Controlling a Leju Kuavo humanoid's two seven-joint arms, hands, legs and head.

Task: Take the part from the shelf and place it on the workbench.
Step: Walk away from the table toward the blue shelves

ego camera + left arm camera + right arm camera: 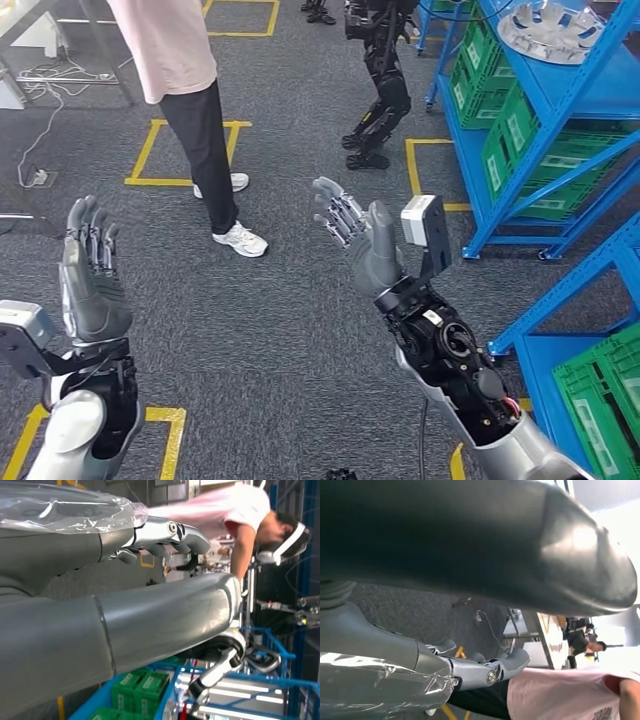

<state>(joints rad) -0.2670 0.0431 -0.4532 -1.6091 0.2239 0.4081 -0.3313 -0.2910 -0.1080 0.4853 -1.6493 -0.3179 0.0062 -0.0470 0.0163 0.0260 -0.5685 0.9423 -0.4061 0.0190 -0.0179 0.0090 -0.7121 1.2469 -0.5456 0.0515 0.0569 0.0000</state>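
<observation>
Progress: nothing taken yet; pickup, carry and placing all appear left to do.
Left hand (90, 275): raised, fingers spread, holding nothing.
Right hand (361, 238): raised, fingers apart, holding nothing.
Part: likely the round silver spoked disc (545, 30) on the blue steel shelf (562, 115), well apart from both hands.
Around: green plastic crates (507, 135) in the shelf.
In the way: a person in a pink shirt (181, 60); a dark legged robot (381, 85) beside the shelf.

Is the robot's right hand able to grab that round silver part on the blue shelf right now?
Probably not yet. The right hand is open over the carpet, well short of the silver part on the blue shelf.
</observation>
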